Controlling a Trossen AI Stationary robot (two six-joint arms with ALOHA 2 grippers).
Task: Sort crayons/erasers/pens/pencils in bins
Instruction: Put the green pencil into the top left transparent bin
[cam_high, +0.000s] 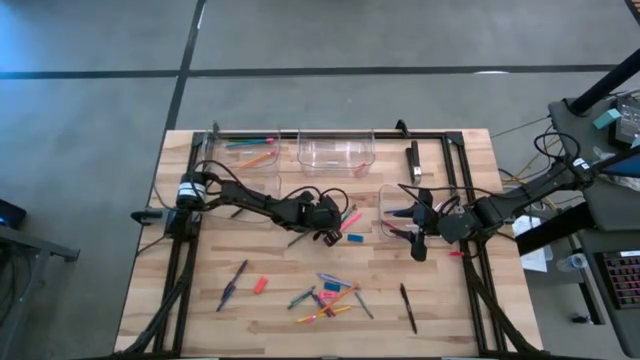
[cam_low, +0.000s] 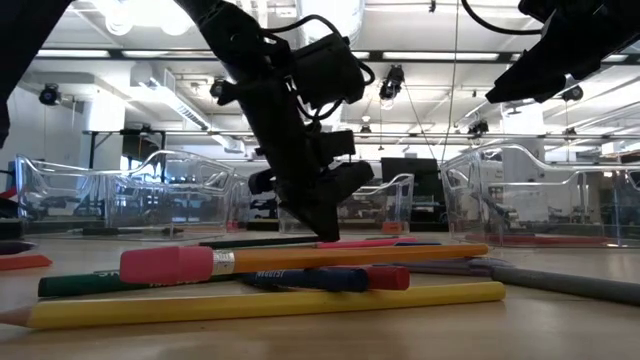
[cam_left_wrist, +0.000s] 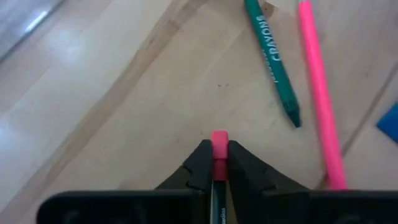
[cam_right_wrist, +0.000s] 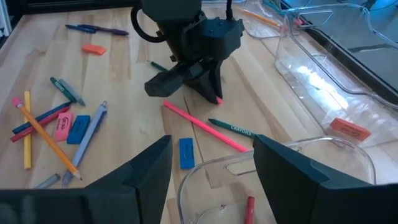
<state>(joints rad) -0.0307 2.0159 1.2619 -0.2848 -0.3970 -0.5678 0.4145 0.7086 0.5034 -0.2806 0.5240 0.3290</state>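
Pink-tipped pencil (cam_left_wrist: 219, 149) clamped in left tool (cam_left_wrist: 219, 163); bare wood ahead.

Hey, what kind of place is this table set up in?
Probably a robotics lab or workshop: a concrete floor, ceiling strip lights, and a side bench tangled with cables.

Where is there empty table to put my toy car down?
Bare wood lies along the table's left edge, beside the purple pen, and at the near right corner beyond the black pen. It is crowded around the pencil pile and the left gripper.
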